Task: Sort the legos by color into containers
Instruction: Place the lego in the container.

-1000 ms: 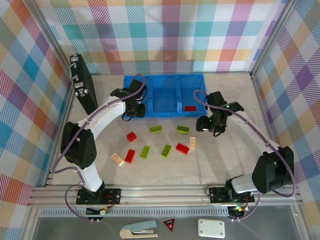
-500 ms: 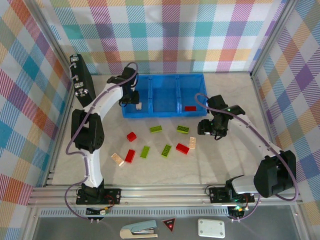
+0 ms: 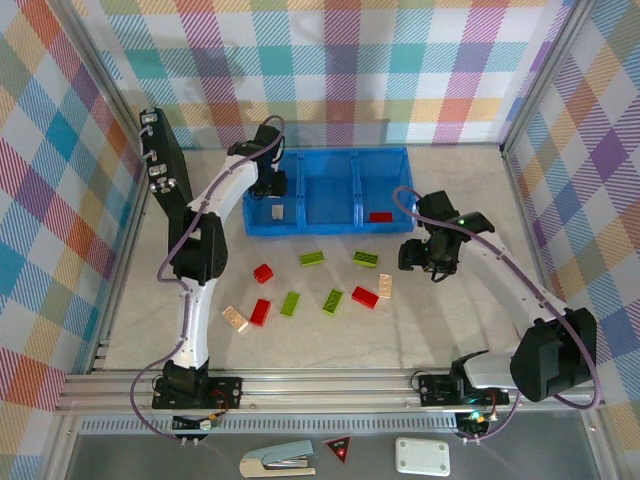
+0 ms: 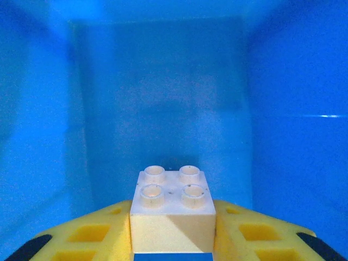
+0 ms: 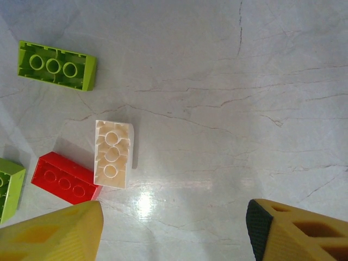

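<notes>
Four-stud cream brick, left tool clamped

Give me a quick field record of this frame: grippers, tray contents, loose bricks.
left gripper: shut on cream brick, over left compartment
right gripper: open, holding nothing, above table
blue tray: one red brick lying in right compartment
loose red bricks: three on table
loose green bricks: four on table
loose cream bricks: two on table
</notes>
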You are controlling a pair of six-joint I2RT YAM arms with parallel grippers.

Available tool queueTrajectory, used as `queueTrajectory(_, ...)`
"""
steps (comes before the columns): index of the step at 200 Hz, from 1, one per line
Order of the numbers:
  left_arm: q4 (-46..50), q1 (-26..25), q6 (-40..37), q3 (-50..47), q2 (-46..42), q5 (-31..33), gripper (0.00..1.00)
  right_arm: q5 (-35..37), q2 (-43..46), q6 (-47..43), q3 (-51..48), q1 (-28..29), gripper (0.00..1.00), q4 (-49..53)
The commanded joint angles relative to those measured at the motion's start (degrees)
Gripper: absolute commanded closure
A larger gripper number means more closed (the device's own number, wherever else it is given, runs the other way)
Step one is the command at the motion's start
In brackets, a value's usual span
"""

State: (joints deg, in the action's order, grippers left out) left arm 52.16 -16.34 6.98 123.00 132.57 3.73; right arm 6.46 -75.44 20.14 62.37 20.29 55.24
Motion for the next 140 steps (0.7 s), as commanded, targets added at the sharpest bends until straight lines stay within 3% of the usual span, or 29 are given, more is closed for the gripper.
queueTrajectory(1,1.72,1.29,0.48,2.96,2.16,-0.83,0.62,0.69,1.16,0.30,-0.63,0.36,0.29,1.88)
queueTrajectory(140,1.00,1.66,2.32,3.30,6.99,-4.45,0.59,0.73,1.69,-0.06,-0.85,0.36,0.29,2.24)
